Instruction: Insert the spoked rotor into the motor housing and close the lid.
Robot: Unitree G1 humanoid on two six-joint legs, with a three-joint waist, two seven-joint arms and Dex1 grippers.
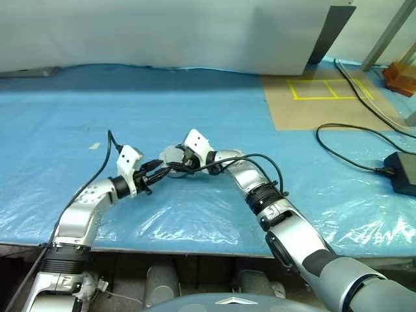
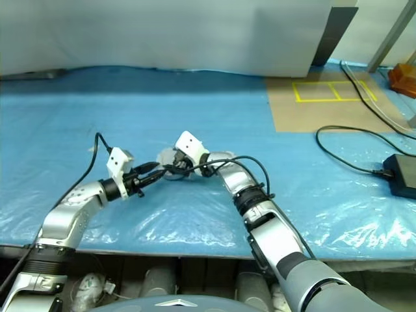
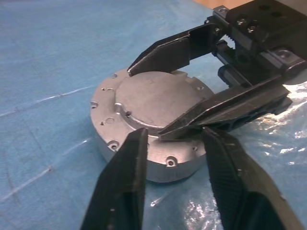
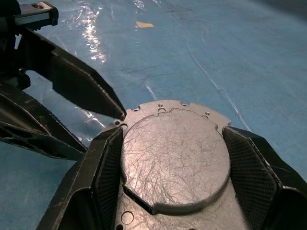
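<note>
Lying on the blue plastic sheet (image 1: 78,162) that covers the work surface, the motor housing (image 3: 148,163) is seen as a short grey metal cylinder with small screw holes around its top rim. Its top is covered by the lid (image 4: 175,160), a plain scratched grey plate with a raised centre, so the housing is closed. Nearest the robot, the left gripper (image 3: 172,143) is held low at the housing's near side, its two black fingers set a moderate way apart; the rim of the housing lies between their tips, though whether they press on it cannot be told. The right gripper (image 4: 172,158) is spread wide across the housing — its ridged pads (image 4: 112,165) are placed on opposite sides of the lid's raised centre, touching or very nearly so, and a firm grip cannot be confirmed. The two grippers meet at the housing from opposite sides, one right finger passing between the left fingers' tips. Farther back, on the robot's right, a brown board (image 1: 312,104) marked with yellow tape squares is laid on the sheet, and a black cable (image 1: 351,159) is run to a black box (image 1: 403,172) — both well apart from the housing.
</note>
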